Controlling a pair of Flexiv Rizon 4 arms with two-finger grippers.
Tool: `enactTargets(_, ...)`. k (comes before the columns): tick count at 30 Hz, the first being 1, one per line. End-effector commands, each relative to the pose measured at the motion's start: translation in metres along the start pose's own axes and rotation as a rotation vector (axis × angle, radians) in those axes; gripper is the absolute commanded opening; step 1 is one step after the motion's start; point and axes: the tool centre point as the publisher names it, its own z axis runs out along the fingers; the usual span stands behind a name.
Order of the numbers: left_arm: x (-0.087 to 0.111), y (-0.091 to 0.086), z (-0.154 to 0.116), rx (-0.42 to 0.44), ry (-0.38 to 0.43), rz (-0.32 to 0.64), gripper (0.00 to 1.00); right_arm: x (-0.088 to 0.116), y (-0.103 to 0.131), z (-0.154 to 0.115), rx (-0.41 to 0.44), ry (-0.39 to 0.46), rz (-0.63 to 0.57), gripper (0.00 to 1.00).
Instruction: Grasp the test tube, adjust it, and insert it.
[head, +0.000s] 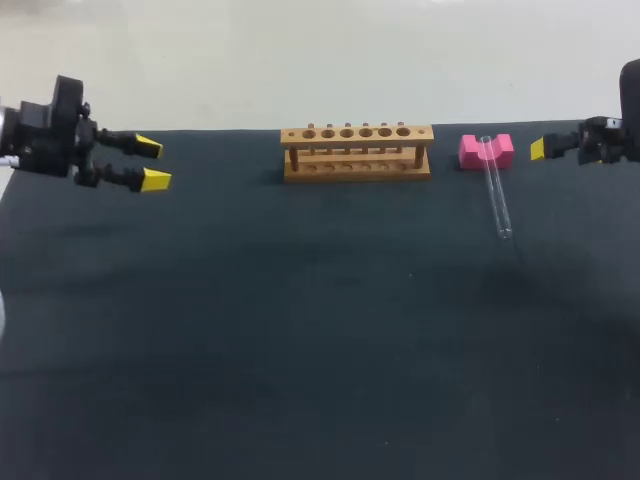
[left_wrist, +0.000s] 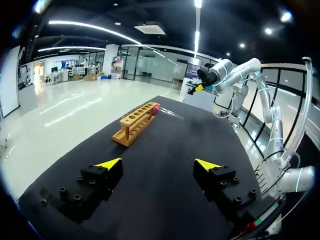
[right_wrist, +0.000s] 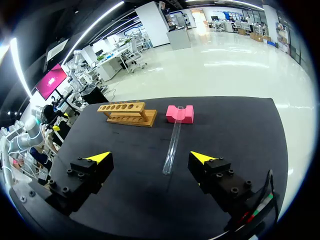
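Test tube (right_wrist: 172, 145) lies just ahead of your R gripper (right_wrist: 150, 159), fingers wide apart; tube's far end sits in the pink block (right_wrist: 180, 113). Rack (right_wrist: 127, 113) just beside block. L gripper (head: 152, 163) also wide, well apart.

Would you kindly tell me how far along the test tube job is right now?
Nothing looks done: the test tube lies with one end on the pink block, and the wooden rack holds nothing. Nothing is in hand: the left claw and right claw are both open, away from the tube. Grasping, adjusting and inserting all remain.
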Motion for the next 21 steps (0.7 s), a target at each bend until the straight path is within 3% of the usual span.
enactTargets(1,0.003,0.012,0.029,0.017,0.006,0.022,1.0,0.0,0.0,0.0,0.0,-0.001,-0.001,1.0)
enactTargets(8,-0.008,0.021,0.059,0.058,0.012,0.076,1.0,0.0,0.0,0.0,0.0,-0.001,-0.001,1.0)
enactTargets(21,-0.014,0.053,0.098,0.04,0.049,0.14,1.0,0.0,0.0,0.0,0.0,-0.001,-0.001,1.0)
